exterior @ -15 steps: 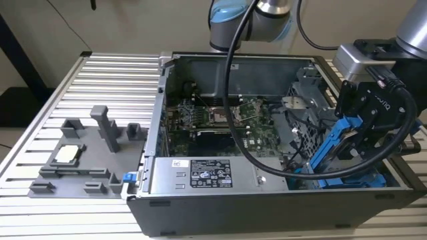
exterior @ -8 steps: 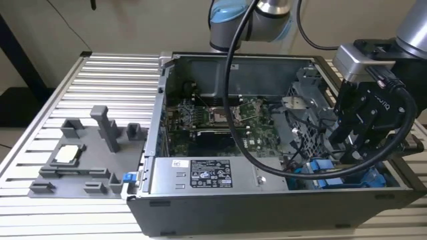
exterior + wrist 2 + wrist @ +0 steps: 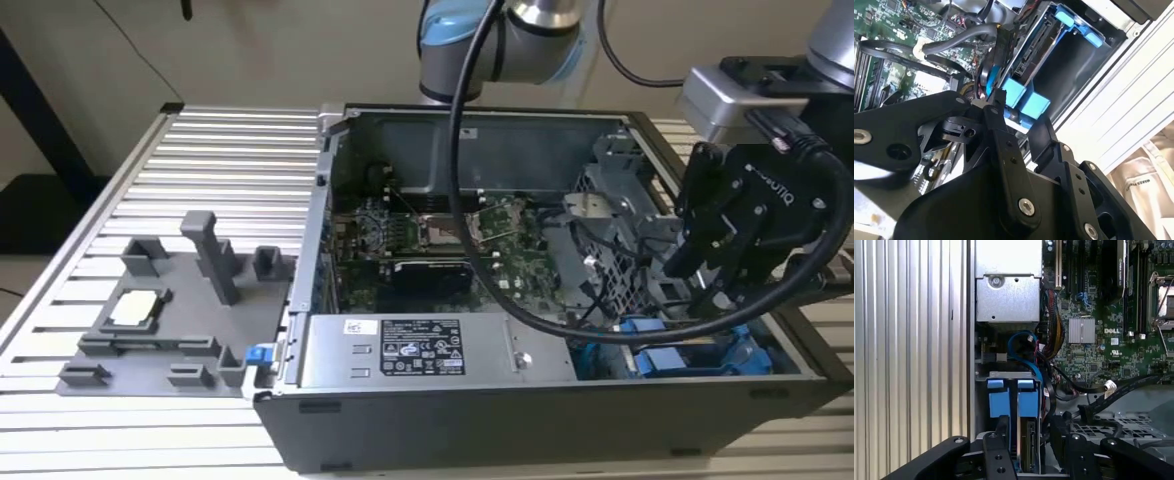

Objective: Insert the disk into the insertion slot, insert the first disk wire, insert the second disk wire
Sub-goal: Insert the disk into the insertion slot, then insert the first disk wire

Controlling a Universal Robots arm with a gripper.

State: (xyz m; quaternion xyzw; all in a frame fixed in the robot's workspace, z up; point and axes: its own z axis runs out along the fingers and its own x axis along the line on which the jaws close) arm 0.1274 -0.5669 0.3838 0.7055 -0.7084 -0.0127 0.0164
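Exterior view's right: gripper [image 3: 1030, 424] just above open computer case [image 3: 400, 420]. Fingers [image 3: 1002, 432] apart, straddling the disk [image 3: 1028, 404], a gap on either side. Disk stands on edge in the insertion slot [image 3: 1009, 374], just beside a second blue carrier [image 3: 998, 402].

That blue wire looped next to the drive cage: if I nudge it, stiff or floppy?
Likely flexible but springy: the blue wire holds a smooth arc by itself, so it may bounce back when pushed. Probably light, being thin. It runs among other cables, so a push might snag or drag them.
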